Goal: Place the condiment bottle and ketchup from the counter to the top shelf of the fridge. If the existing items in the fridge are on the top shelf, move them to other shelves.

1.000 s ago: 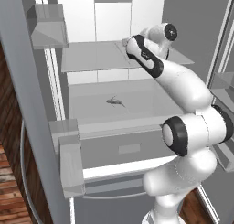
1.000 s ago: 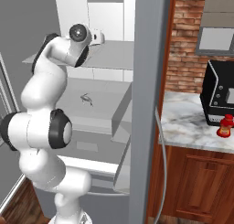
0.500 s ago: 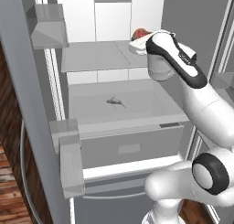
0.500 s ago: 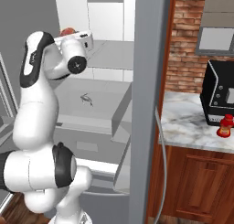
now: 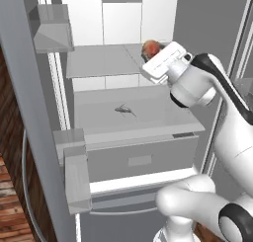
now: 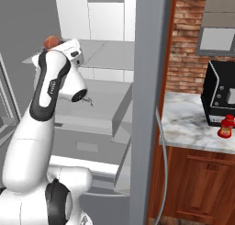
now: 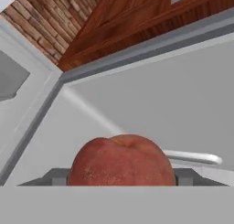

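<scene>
Since a second ago the arm has brought the fruit (image 5: 152, 49) off the top shelf (image 5: 101, 61) and begun to lower it; half a second back the fruit was about level with the shelf, and now it sits slightly lower, out in front of the fridge's (image 5: 118, 19) white back wall. The base has not driven; the shelves and door bins lie in the same places in both base views.

Gripper (image 7: 122, 176): its two dark fingers (image 7: 55, 176) stand apart with the round red-orange fruit filling the gap between them, one tip showing at each side of it in the hand view, so the jaws are clamped on the fruit. In the right base view the fruit (image 6: 52, 42) peeks over the top of the white hand.

Below the gripper and to its left in the left base view, a thin dark sprig (image 5: 126, 109) lies on the lower shelf, well apart from the hand. The top shelf is just behind the held fruit, not touching it.

Far off to the gripper's right, past the fridge's side wall, the small red ketchup bottle (image 6: 225, 126) stands on the marble counter (image 6: 193, 127), just in front of a black appliance (image 6: 220, 98). The condiment bottle cannot be made out.
</scene>
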